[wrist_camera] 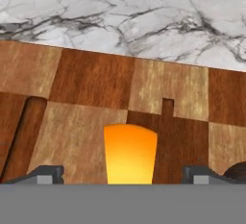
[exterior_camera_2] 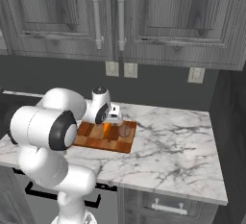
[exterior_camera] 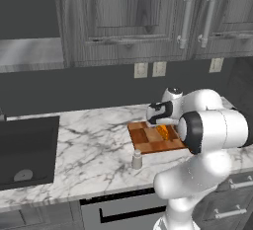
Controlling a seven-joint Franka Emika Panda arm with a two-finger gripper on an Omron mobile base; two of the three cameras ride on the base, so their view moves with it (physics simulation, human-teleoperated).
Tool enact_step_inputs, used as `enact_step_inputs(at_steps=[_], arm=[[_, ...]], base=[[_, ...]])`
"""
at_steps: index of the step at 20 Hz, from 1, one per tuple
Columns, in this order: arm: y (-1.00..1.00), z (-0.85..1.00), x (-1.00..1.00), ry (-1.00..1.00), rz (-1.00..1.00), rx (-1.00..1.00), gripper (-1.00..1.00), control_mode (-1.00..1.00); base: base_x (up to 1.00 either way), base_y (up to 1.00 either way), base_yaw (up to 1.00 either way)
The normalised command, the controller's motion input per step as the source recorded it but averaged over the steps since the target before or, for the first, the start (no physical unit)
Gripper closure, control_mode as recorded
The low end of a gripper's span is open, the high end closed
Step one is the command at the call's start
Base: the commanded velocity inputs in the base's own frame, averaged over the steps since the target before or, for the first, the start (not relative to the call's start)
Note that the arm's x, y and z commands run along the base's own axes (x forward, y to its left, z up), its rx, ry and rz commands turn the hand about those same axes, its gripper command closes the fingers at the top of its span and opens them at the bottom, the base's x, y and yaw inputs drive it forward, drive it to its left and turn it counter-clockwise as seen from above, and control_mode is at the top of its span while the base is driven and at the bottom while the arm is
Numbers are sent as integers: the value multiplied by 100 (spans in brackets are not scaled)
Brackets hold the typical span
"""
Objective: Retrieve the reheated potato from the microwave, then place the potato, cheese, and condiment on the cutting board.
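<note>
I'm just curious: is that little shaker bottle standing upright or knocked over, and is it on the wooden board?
Upright. The condiment stands cap-up on the marble counter, just off the cutting board, not on it.

A white marble bench (exterior_camera: 94,145) with grey veins carries a black sink (exterior_camera: 27,150) at 9 o'clock. Dark wooden cabinets (exterior_camera_2: 168,16) hang at 12 o'clock, above wall sockets (exterior_camera: 148,69).

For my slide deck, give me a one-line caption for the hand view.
Open gripper poised over an orange cheese wedge lying on the checkered wooden cutting board.
</note>
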Motion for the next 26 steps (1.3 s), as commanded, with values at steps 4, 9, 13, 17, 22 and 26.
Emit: enact_step_inputs(at_steps=[4,9,13,17,22,26], arm=[[6,45,-19,-7,0,0,-100,-100],[10,42,-35,-3,-1,0,-100,-100],[13,32,-45,0,-7,0,-100,-100],[10,24,-54,0,-5,1,-100,-100],[30,3,-57,0,-4,1,-100,-100],[38,11,-50,0,-6,3,-100,-100]], base=[[0,0,0],[0,0,0],[0,0,0],[0,0,0],[0,0,0],[0,0,0]])
